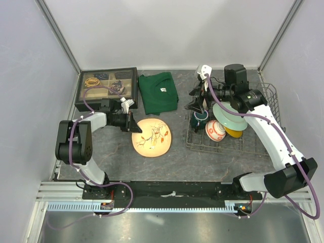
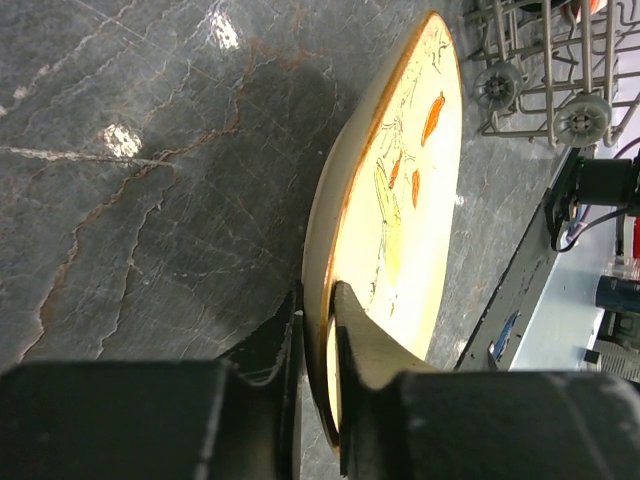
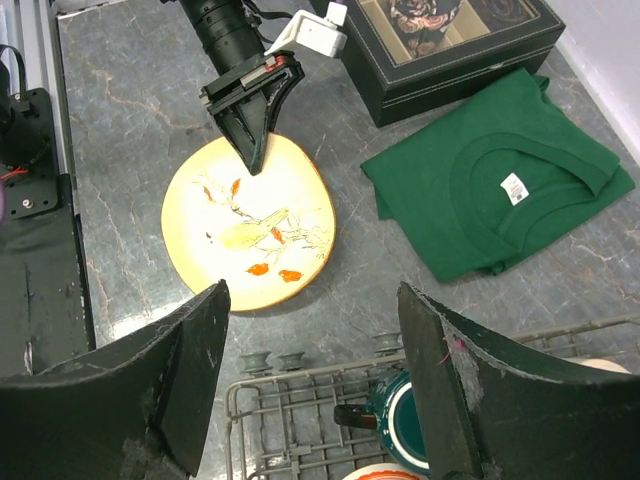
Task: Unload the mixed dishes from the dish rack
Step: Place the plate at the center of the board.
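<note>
Grey marble tabletop point(image 1: 116, 157), cream plate point(image 1: 152, 137) rim between left jaws, grip unclear; right jaws spread.

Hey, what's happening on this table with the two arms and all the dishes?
Two robot arms are emptying a dish rack. The left gripper grips the rim of a cream plate that rests on the table beside the rack. The right gripper hangs open over the rack, above a dark green mug. A red-and-white bowl, a pale green plate and a small yellow plate are still in the rack.
</note>
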{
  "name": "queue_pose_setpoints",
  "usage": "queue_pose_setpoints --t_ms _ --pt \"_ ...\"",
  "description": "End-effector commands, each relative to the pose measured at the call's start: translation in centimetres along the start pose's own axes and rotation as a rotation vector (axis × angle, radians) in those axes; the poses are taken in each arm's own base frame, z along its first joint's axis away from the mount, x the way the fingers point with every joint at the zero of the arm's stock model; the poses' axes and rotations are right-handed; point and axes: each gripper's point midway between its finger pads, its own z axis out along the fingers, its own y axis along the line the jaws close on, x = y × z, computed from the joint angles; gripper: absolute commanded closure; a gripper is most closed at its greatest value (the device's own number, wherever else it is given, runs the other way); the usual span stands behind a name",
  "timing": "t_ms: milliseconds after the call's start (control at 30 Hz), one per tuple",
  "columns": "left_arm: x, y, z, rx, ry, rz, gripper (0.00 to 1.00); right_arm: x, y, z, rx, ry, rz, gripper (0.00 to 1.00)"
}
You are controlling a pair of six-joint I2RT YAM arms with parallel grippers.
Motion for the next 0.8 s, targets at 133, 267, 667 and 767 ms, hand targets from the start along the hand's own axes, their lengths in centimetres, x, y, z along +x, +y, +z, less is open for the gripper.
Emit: queue_pose_setpoints --t_ms 133,267,667,767 --pt "-0.4 -0.4 0.9 0.055 0.008 -0.003 0.76 -0.2 0.5 -0.3 -0.003 -0.005 -0.038 0.24" --pt "-0.3 -0.1 1.0 0.041 0.019 -0.004 0.70 0.2 0.5 -0.3 0.003 0.012 -0.040 0.23" --pt "0.0 1.2 1.4 -0.025 0.053 -0.023 0.63 3.0 -1.0 -1.2 0.107 0.134 -0.047 0.23" --pt "0.1 1.5 1.4 -0.039 0.057 -0.023 0.61 3.5 -1.0 -1.3 0.115 0.148 -0.055 0.23"
